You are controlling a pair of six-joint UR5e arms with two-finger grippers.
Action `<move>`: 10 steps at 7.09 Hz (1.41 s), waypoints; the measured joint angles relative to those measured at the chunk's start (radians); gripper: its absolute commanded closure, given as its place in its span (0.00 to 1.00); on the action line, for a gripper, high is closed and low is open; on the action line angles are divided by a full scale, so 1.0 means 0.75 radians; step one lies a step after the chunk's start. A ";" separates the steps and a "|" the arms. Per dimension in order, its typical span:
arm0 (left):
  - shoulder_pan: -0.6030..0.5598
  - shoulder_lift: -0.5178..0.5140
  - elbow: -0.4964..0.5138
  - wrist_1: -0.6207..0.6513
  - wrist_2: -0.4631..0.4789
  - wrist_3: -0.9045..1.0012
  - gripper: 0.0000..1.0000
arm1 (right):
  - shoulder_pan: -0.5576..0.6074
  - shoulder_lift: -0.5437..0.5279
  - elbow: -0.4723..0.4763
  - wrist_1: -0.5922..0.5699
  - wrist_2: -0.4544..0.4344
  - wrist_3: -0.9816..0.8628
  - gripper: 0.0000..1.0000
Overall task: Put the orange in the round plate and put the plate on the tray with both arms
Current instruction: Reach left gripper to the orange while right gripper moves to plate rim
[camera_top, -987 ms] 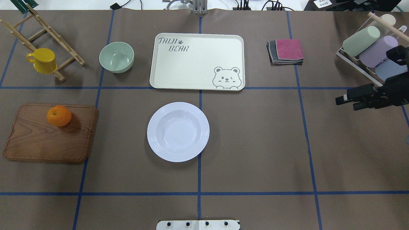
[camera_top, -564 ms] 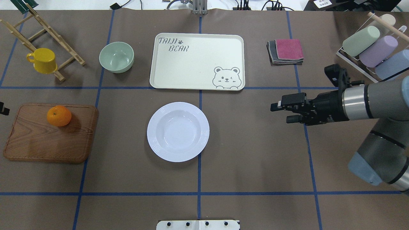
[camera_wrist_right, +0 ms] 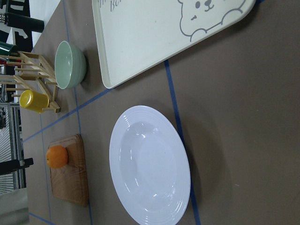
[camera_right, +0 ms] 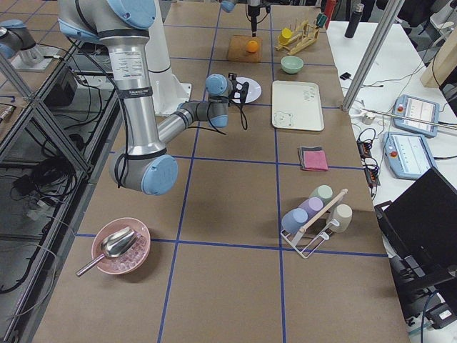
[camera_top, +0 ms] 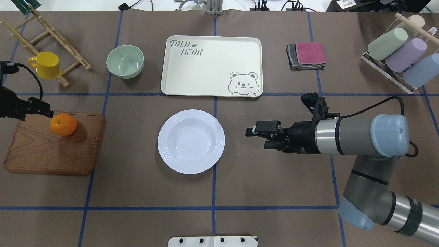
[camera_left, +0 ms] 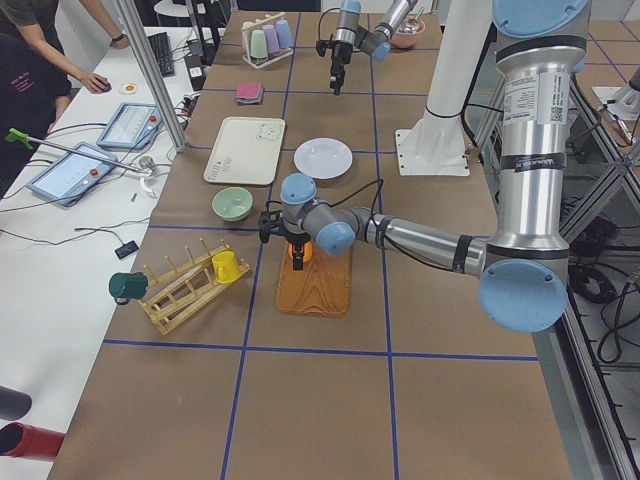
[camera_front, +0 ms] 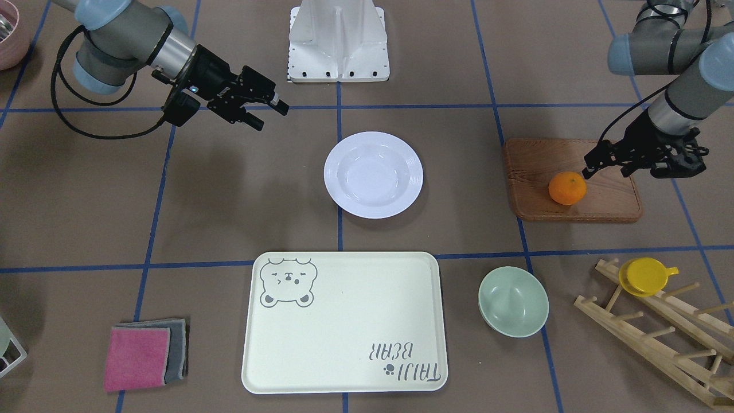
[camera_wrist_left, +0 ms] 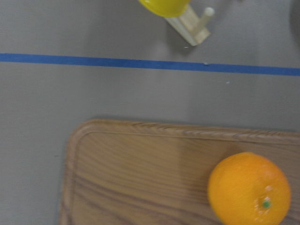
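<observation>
The orange (camera_top: 63, 124) sits on the back middle part of a brown wooden board (camera_top: 51, 151); in the left wrist view the orange (camera_wrist_left: 248, 188) is at the lower right. My left gripper (camera_top: 45, 112) hovers open just left of it, a little above, not touching; in the front view the left gripper (camera_front: 606, 168) stands beside the orange (camera_front: 567, 188). The white round plate (camera_top: 191, 141) lies empty mid-table. To its right my right gripper (camera_top: 260, 138) is held tilted and open, pointing at the plate, a short gap away. Behind the plate lies the cream tray (camera_top: 211, 65), empty.
A pale-green bowl (camera_top: 125, 61) stands left of the tray. A yellow cup (camera_top: 46, 65) hangs on a wooden rack (camera_top: 51, 34) at the back left. Folded cloths (camera_top: 307, 55) and a rack of pastel cups (camera_top: 398, 51) are at the back right.
My right arm has swept in from the right edge toward the plate. My left gripper has come in from the left edge up to the orange. Nothing on the table has moved.
</observation>
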State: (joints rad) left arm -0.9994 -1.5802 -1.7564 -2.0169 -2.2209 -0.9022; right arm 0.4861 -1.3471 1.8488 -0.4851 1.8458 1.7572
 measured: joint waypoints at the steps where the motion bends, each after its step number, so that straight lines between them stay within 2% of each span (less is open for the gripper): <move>1: 0.025 -0.045 0.025 0.027 0.002 -0.035 0.01 | -0.045 0.033 0.000 -0.053 -0.064 0.000 0.01; 5: 0.110 -0.117 0.118 0.026 0.044 -0.114 0.03 | -0.082 0.063 -0.002 -0.115 -0.118 -0.013 0.01; 6: 0.123 -0.118 0.132 0.024 0.046 -0.119 0.14 | -0.083 0.064 -0.002 -0.115 -0.119 -0.014 0.01; 7: 0.136 -0.119 0.139 0.022 0.046 -0.134 0.30 | -0.084 0.064 -0.001 -0.116 -0.119 -0.015 0.01; 8: 0.143 -0.120 0.139 0.021 0.045 -0.155 0.39 | -0.084 0.064 -0.002 -0.116 -0.119 -0.016 0.01; 10: 0.151 -0.151 0.123 0.039 0.032 -0.218 0.38 | -0.085 0.078 -0.019 -0.116 -0.123 -0.019 0.01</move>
State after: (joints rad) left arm -0.8860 -1.6935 -1.6641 -1.9875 -2.1968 -1.0654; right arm 0.4226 -1.2889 1.8347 -0.5722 1.7538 1.7429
